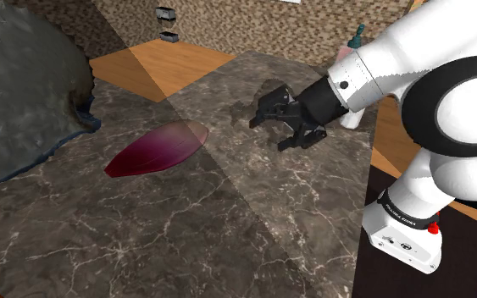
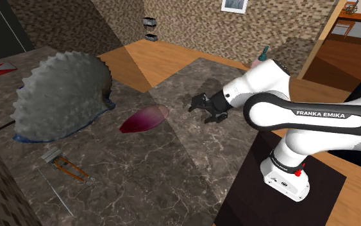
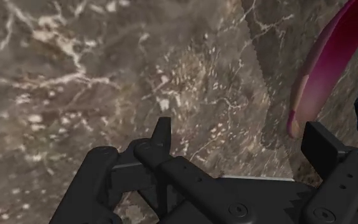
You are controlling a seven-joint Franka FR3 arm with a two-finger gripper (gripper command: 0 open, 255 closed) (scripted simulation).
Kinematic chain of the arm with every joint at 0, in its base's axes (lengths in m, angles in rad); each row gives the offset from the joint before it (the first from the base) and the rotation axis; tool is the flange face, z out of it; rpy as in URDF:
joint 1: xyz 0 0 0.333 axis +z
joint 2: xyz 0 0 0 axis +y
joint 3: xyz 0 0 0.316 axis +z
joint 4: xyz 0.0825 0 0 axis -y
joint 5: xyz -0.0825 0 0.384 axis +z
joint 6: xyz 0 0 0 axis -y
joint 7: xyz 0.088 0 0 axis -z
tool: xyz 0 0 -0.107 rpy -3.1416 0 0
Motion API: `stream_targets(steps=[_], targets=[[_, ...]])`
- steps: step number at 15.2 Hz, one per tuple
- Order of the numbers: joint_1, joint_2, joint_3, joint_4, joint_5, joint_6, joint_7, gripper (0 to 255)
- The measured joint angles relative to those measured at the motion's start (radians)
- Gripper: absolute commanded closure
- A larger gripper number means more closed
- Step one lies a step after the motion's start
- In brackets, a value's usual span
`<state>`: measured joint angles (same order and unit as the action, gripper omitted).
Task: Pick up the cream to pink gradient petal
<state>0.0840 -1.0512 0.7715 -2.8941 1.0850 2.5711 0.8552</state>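
The gripper (image 1: 270, 133) hangs low over the marbled table (image 1: 228, 237), its two black fingers (image 3: 163, 137) standing apart with nothing but bare stone between them. The step in hand, as I judge it, is the approach; the grasp is not yet begun.

Beyond the gripper, toward the shoulder view's left, lies the petal (image 1: 157, 148). It is a long, thin leaf shape resting flat on the table, deep magenta through most of its length and paler, pinkish-cream, at the end nearer the gripper. It sits apart from the fingers and off to one side of them.

To do this well, the hand should first travel sideways until the petal's middle lies between the fingertips, and only then go down. The wrist wants turning so that the jaws shut across the narrow width, not along the length. Because the petal is so low and thin, the tips probably need to come almost to the stone before closing, slowly enough not to drive into the table. A light squeeze should do, since a hard one may slide the petal out. The lift is best taken straight up.

Farther on, a big grey scalloped mass (image 1: 16, 93) lies near the petal's far tip without touching it, so an overshoot that way risks a bump. Farther again, an orange-handled tool (image 2: 67, 168) lies well apart and is no concern
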Motion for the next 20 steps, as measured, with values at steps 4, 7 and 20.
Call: stream_targets(steps=[4,7,20], targets=[[-0.121,0.145,0.226,0.114,0.134,0.243,0.119,0],[-0.276,0.246,0.416,0.219,0.207,0.42,0.201,0],[-0.576,0.543,0.787,0.365,0.281,0.829,0.221,255]])
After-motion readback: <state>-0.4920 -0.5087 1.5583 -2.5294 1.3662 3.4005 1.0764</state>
